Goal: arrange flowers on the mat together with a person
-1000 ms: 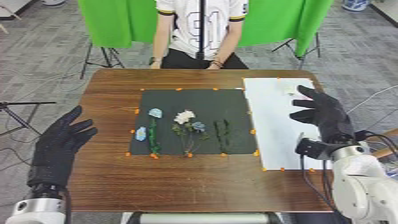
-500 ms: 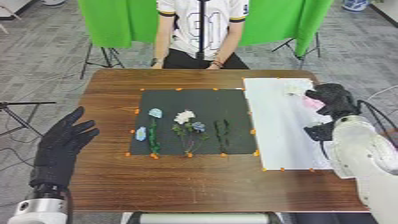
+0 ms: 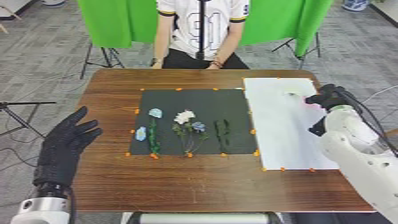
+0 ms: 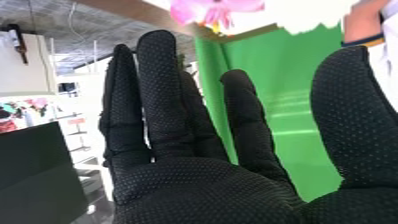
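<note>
Beside the white sheet's [image 3: 286,132] right edge, the right hand [image 3: 334,97] is empty, fingers extended and spread, the pink flower [image 4: 211,7] just inward toward the sheet's middle.

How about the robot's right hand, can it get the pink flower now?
Probably yes. The right hand is open, close by the pink flower at the right side of the white sheet, and nothing seems to stand between them.
</note>
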